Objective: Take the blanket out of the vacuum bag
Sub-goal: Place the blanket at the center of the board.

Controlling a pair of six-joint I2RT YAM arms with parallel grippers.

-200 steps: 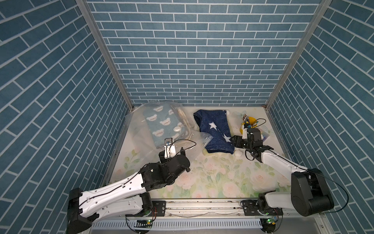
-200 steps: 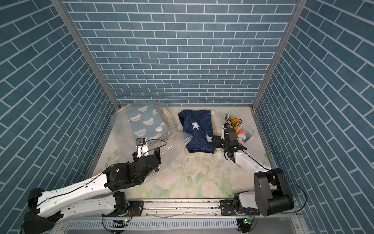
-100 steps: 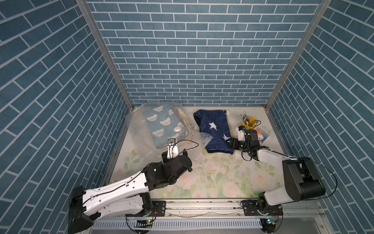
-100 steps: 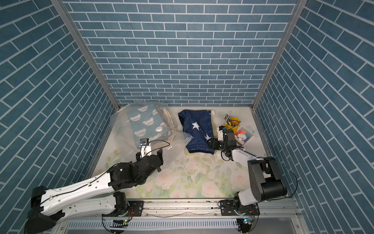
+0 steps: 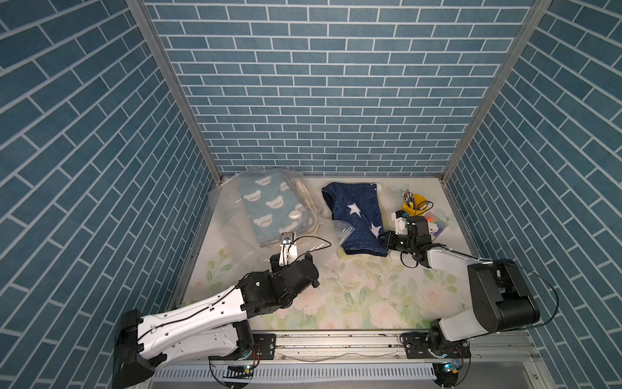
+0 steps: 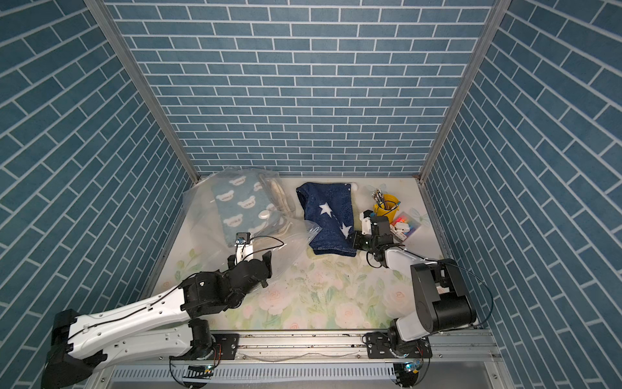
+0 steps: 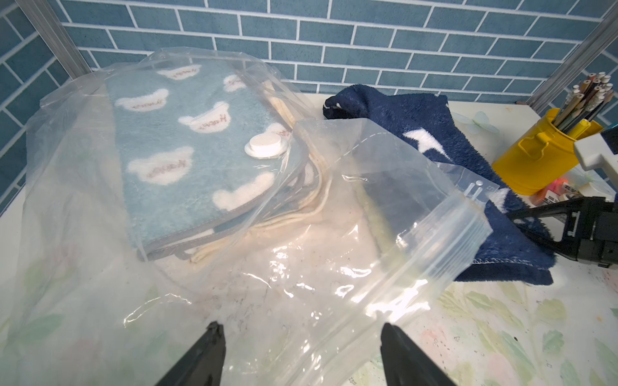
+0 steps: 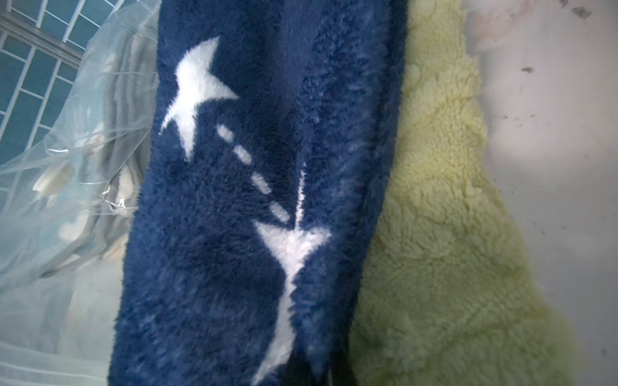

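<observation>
Blue brick-patterned walls box in a floral-print desk. In both top views the large clear crinkly plastic vacuum bag sprawls over the far left of the desk. A folded pale blue blanket with white bears lies inside it under the round white valve cap. Just right of the bag lies the folded navy fleece blanket with white stars, almost wholly outside it. The right end effector sits at that blanket's near right corner, fully closed and apparently pinching the hem. A yellow cup of pencils stands just beyond the right wrist.

Left wrist view: the left end effector hovers high over the bag's near plastic, jaws wide apart with nothing between them. The bag's zip-strip mouth lies across the navy fleece blanket's left edge. Whether that edge is inside the mouth or only under it cannot be told.

Right wrist view: navy pile and its pale yellow sherpa backing fill the frame. The fingertips are not clearly seen.

To do this step well, the right arm should probably draw the navy fleece blanket rightward, low along the desk and slowly enough that the fleece does not slip free. The left end effector would best pin the plastic beside the mouth so the bag stays put. The pull should steer clear of the cup.
</observation>
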